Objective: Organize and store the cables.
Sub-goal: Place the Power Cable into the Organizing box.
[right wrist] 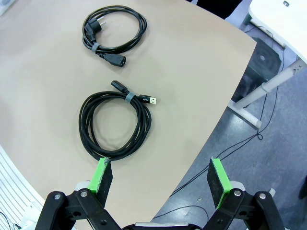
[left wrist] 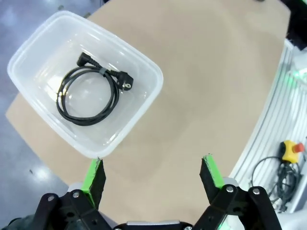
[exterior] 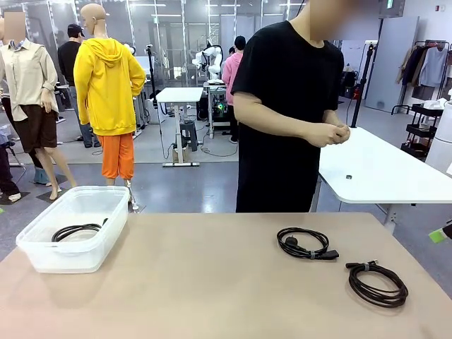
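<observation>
Judging from the tan table (exterior: 212,296), storing looks a third done: the clear bin (exterior: 63,258) holds one coiled cable (exterior: 74,230), while a plug-ended coil (exterior: 304,243) and a USB-ended coil (exterior: 378,284) lie loose toward the right. Left gripper (left wrist: 153,175) and right gripper (right wrist: 160,177) gape empty.

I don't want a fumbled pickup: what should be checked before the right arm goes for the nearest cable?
1. Right gripper open and empty: ok.
2. USB cable tied in a coil, lying flat on the table ahead of that gripper: ok.
3. Power cable lies apart from the USB cable, not tangled with it: ok.
4. Clear plastic bin has room, with one coiled cable inside: ok.
5. Person's hands held at the waist, off the table: ok.
6. Left gripper open above the table, beside the bin: ok.
</observation>
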